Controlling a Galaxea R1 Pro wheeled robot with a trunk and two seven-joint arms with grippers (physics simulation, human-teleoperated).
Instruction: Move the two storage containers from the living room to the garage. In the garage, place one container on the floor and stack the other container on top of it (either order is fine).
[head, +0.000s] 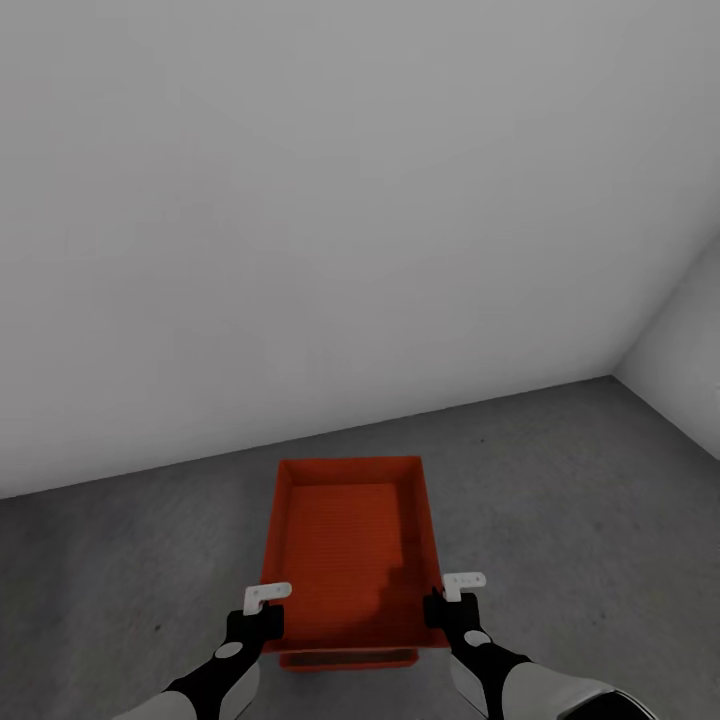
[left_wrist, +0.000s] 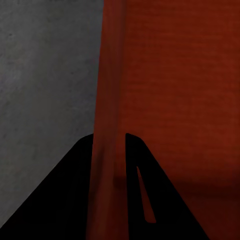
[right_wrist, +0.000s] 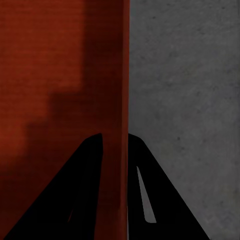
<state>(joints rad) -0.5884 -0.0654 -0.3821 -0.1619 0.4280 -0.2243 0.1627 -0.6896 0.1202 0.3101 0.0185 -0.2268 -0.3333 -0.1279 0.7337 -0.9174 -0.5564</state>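
Head view: we note a plain pale grey wall (head: 330, 200) meeting the grey concrete floor (head: 560, 500), with a second wall (head: 690, 340) forming a corner at the right. We record an orange-red bin (head: 345, 540), open-topped, held before the robot between both arms, long axis pointing away from the camera. A second orange-red edge (head: 345, 659) shows just below its near end; we cannot tell whether it is another bin. The left gripper (head: 264, 612) sits at the bin's left wall near the close corner, the right gripper (head: 450, 600) at its right wall. Left wrist view: the fingers (left_wrist: 75, 190) straddle the wall (left_wrist: 107, 125), clamped on it. Right wrist view: the fingers (right_wrist: 145, 190) likewise pinch the wall (right_wrist: 122, 100).
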